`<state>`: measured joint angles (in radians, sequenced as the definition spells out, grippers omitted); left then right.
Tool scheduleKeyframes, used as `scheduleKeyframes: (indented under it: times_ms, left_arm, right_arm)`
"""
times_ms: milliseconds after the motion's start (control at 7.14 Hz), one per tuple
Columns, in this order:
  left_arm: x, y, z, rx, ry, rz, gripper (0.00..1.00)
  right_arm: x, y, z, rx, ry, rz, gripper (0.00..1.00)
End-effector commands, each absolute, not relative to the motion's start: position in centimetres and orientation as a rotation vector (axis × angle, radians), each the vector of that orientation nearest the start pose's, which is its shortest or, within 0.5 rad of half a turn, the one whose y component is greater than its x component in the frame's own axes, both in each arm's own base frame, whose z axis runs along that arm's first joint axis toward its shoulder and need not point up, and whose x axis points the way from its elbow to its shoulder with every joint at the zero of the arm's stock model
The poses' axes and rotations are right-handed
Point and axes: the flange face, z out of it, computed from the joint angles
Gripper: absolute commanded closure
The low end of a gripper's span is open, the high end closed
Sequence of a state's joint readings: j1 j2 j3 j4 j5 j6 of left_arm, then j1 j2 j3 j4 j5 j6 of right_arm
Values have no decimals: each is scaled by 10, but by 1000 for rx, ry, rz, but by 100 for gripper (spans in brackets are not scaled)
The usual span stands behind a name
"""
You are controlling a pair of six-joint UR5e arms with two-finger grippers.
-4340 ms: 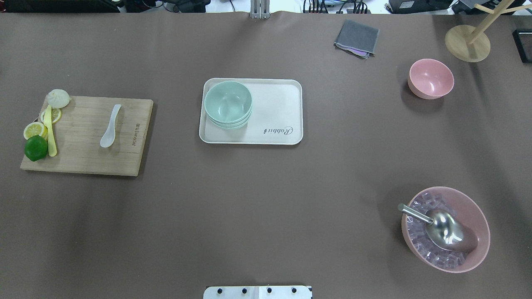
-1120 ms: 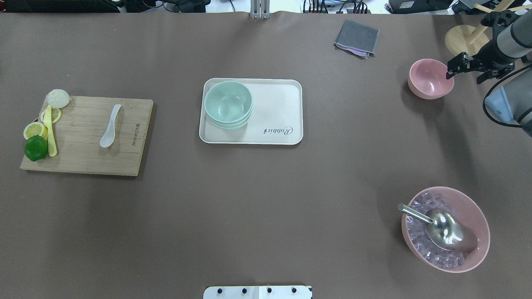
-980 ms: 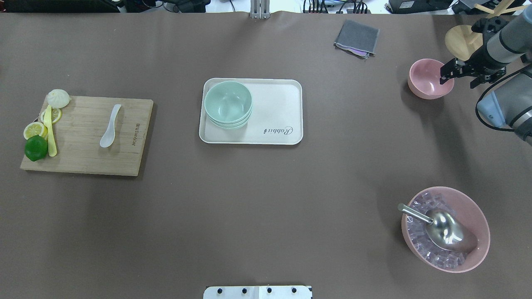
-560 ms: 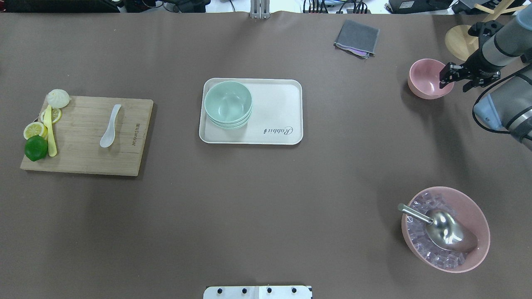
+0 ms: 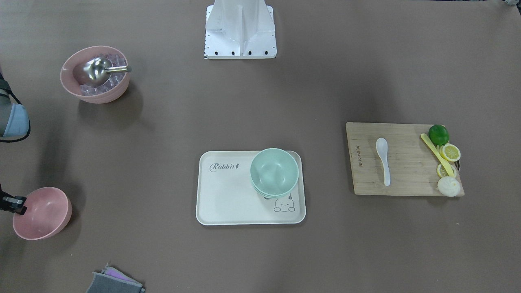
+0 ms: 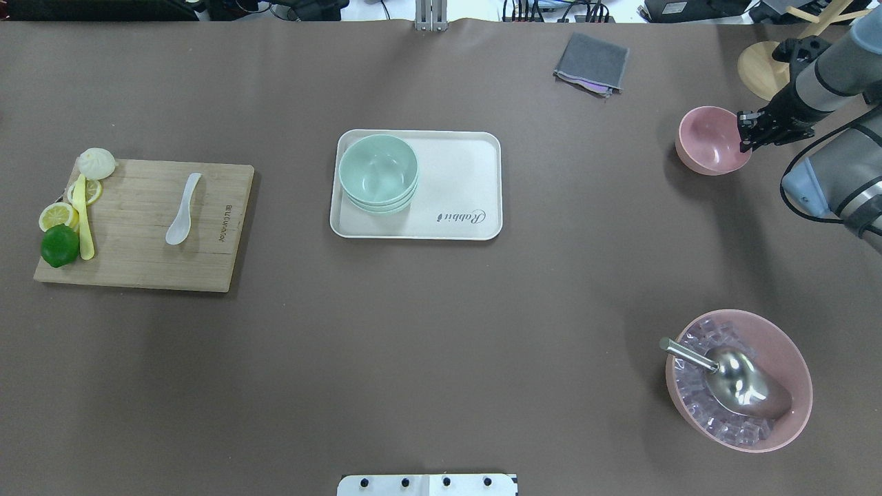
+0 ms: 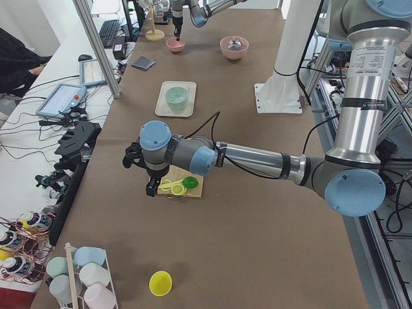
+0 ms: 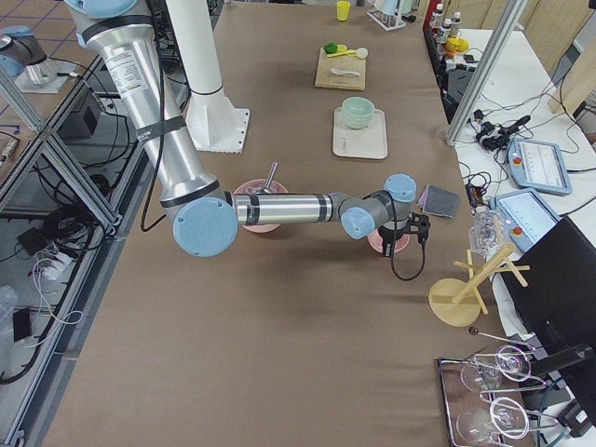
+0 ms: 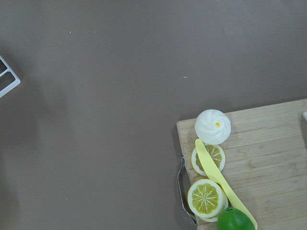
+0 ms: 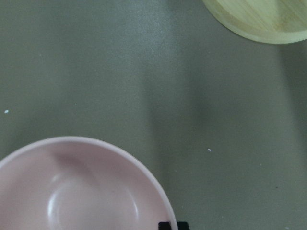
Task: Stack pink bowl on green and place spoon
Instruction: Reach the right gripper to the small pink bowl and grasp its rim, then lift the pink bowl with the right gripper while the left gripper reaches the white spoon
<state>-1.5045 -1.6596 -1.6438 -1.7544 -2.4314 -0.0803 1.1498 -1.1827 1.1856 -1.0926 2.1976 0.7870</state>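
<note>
Front-facing view: the right end effector (image 5: pixel 15 203) sits at the view's left edge, on the rim of the pink bowl (image 5: pixel 42 213); the bowl is well apart from the tray (image 5: pixel 228 195), and whether it is clear of the table (image 5: pixel 163 122) I cannot tell; the green bowl (image 5: pixel 273 170) tops a nested stack in one corner of the tray; the spoon (image 5: pixel 383 159) lies on the cutting board (image 5: pixel 407 175).

Overhead view: the right end effector's fingers are drawn narrow at the pink bowl's rim, on the side nearest its arm.

Exterior left view: the left end effector (image 7: pixel 151 188) hangs over the near end of the cutting board, by the lemon slices (image 7: pixel 172 188); open or closed, I cannot tell.

Right wrist view: two black fingertips (image 10: pixel 165 225) stand close together at the bottom edge, clamped on the pink bowl's rim; a wooden disc (image 10: pixel 259 19) shows at the top right.

Left wrist view: no fingers show.
</note>
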Motion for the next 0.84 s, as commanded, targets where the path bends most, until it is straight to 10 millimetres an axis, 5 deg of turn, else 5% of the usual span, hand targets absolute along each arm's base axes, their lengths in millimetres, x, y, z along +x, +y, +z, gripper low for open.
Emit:
scheduleKeyframes:
  times_ms: [0,280,700]
  left_arm:
    - [0,-552,534,231,891,91,2]
    - [47,-569,504,186,911,65,2]
    - [178,-569,439,131,846,-24,3]
  right_arm:
    - [-191,-658,553,48,-835,205,100]
    - [-161,-660,527,21,-953,204,100]
    - [-158,-650,458,21,-1028,313,100]
